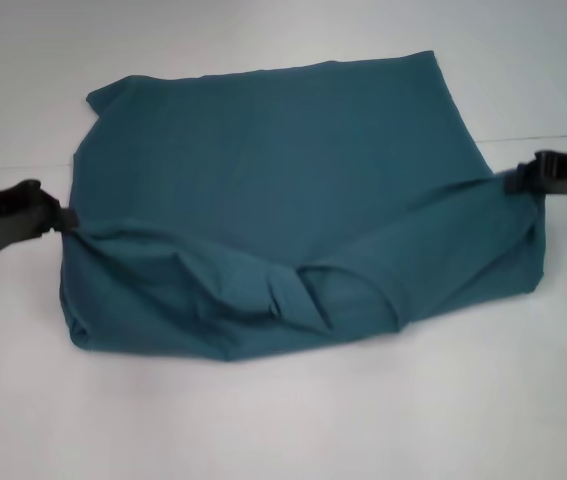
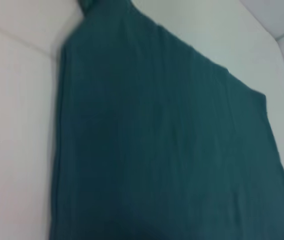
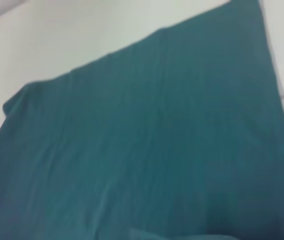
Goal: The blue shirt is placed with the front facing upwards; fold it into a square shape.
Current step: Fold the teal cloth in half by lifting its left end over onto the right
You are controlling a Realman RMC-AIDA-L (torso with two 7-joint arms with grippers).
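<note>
1. The biggest risk, as I judge it, is an uneven carry: the left gripper at the left edge of the head view and the right gripper at the right edge each pinch 1 side of the blue shirt, and the right one sits higher in the frame. If 1 side travels faster, the fold line would skew and the result would not be square.
2. A slip is also possible. Each gripper is clenched on only a small bunch of cloth, so tension across the span could pull an edge free.
3. The slack lower portion sags and bunches near the lower centre of the head view; it could tuck under itself and leave a lump in the fold.
4. The shirt fills the middle of the head view on a white table. It is plain dark teal, with no lettering or collar visible here.
5. The upper part lies flat and smooth, while the lower band is creased and hangs between the 2 grippers.
6. Both wrist views show only flat teal cloth against the table.
</note>
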